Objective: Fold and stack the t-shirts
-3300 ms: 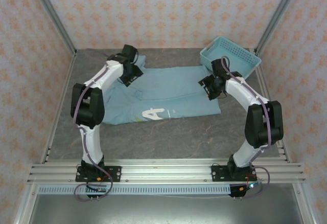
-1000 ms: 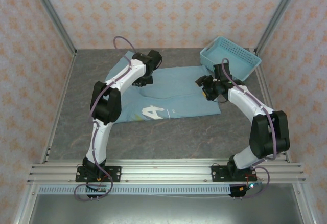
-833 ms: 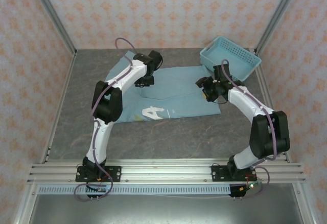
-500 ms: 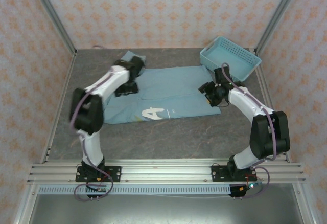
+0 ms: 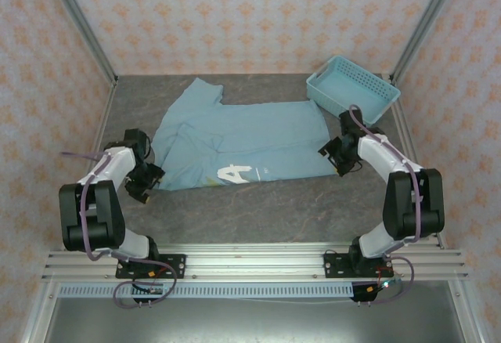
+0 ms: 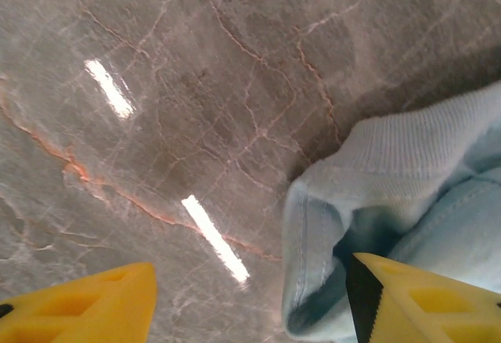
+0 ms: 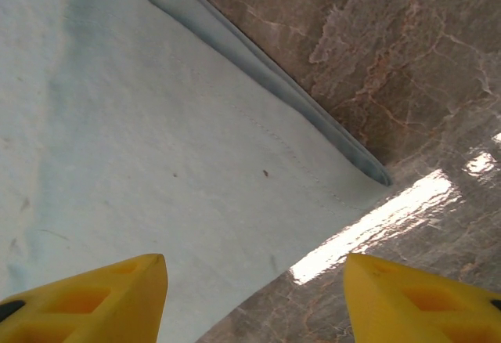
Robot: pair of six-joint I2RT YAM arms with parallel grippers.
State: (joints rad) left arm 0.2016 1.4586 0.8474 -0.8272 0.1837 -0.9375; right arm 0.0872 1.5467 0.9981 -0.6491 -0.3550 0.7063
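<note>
One light blue t-shirt (image 5: 243, 135) lies spread on the grey marbled tabletop (image 5: 274, 210), a sleeve reaching toward the back left. A white block letter (image 5: 235, 175) shows on a turned-up strip along its near edge. The cloth is creased on its left half and smoother toward the right.

At the back right corner stands a light blue lattice basket (image 5: 333, 100), just beyond the shirt's far right corner. Its floor shows plainly between its walls.

The left tool (image 5: 145, 182) sits low at the shirt's near left corner, mostly over bare stone. In the left wrist view the left tool (image 6: 250, 312) is released, with its yellow fingers (image 6: 78, 304) spread wide. Bare tabletop (image 6: 156, 84) lies between them, and a rolled, stitched edge of the shirt (image 6: 407, 186) lies just beside the right-hand finger. Whether cloth and finger touch, I cannot tell.

The right tool (image 5: 340, 155) is at the shirt's right edge, near its near right corner. In the right wrist view the right tool (image 7: 254, 304) is also released, fingers (image 7: 423, 296) well apart and holding nothing. The flat shirt (image 7: 141, 124) lies under the left finger. Its hemmed edge runs diagonally to a corner, with shiny tabletop (image 7: 407, 61) beyond.
</note>
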